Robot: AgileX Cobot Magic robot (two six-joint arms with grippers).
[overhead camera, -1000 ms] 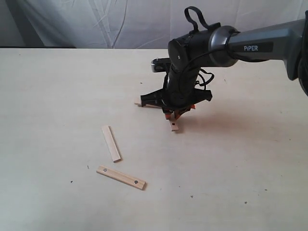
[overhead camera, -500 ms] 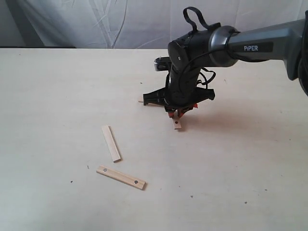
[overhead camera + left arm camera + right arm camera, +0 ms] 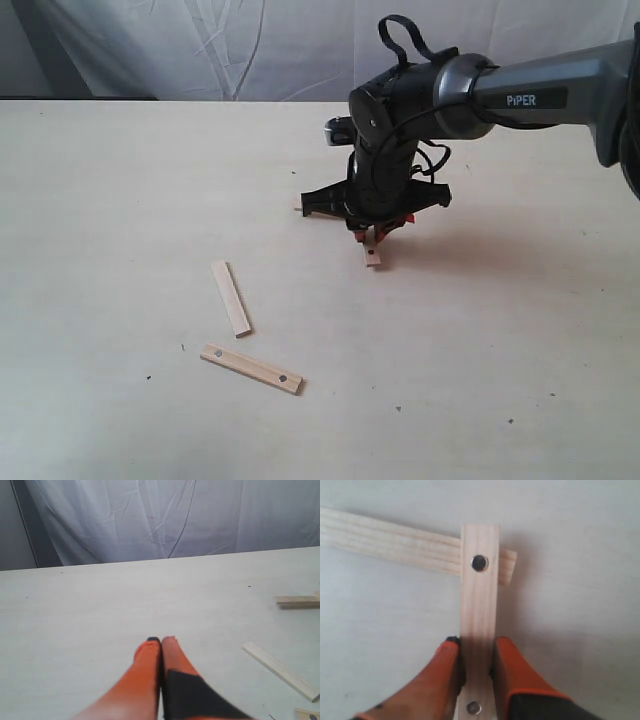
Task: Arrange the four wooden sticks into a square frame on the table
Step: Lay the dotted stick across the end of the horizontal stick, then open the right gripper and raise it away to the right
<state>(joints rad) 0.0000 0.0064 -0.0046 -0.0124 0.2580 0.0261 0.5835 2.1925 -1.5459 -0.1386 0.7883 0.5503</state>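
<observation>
My right gripper (image 3: 370, 236) (image 3: 476, 647) is shut on a holed wooden stick (image 3: 372, 256) (image 3: 480, 605), held low over the table (image 3: 120, 200). In the right wrist view its far end crosses over the end of a second stick (image 3: 395, 542) lying flat; in the exterior view only that stick's tip (image 3: 299, 208) shows past the arm. Two more sticks lie apart to the left: a plain one (image 3: 230, 297) (image 3: 280, 670) and a holed one (image 3: 251, 368). My left gripper (image 3: 161, 641) is shut and empty above bare table, and it is out of the exterior view. No square frame exists.
A wrinkled grey-white cloth (image 3: 200, 50) hangs behind the table's far edge. The right arm (image 3: 520, 95) reaches in from the right over the tabletop. In the left wrist view another stick (image 3: 297, 600) lies at the right edge.
The right gripper has carried its stick slightly right and farther from the camera. Less of the lying stick shows past the arm. The two left sticks have not moved.
</observation>
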